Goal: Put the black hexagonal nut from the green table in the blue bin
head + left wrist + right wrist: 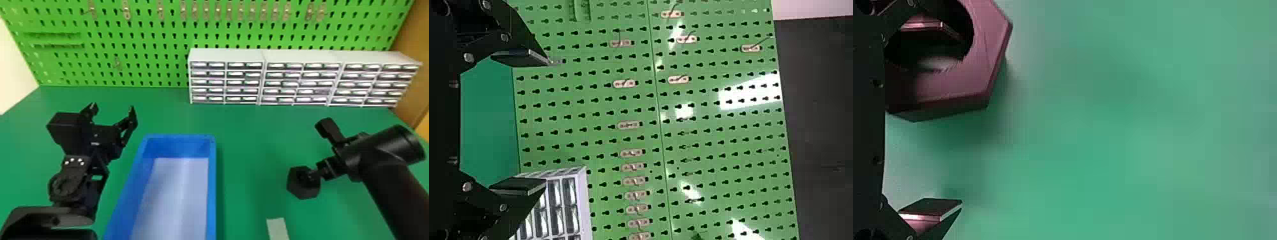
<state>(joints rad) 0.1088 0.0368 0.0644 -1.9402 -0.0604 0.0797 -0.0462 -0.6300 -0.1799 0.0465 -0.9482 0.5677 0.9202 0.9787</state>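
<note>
I can see the black hexagonal nut (pixel 302 188) on the green tabletop (pixel 249 140), over to the right of the blue bin (pixel 212 191). My right pincer (pixel 314 150) is right at the nut. It is released, with its two fingers spread wide. In the right wrist view, one finger (pixel 928 25) shows in the round hole of the nut, and the other finger (pixel 930 206) is well apart from the nut, out past its edge. So the right pincer has a finger at the hole but does not squeeze the nut. I cannot tell if that finger touches the inside of the hole.

My left pincer (pixel 112 108) is up in the air on the other side of the bin, near its far left corner. It is released too, and its two fingers are wide apart with just air between them.

The bin has blue walls and a pale bottom. Behind it, a row of white boxes with little drawers (pixel 300 57) stands on the tabletop by the green board (pixel 153 38), which is full of holes and has small metal hooks (pixel 127 11) on it. A pale strip (pixel 277 228) lies on the tabletop, nearer to me than the nut.
</note>
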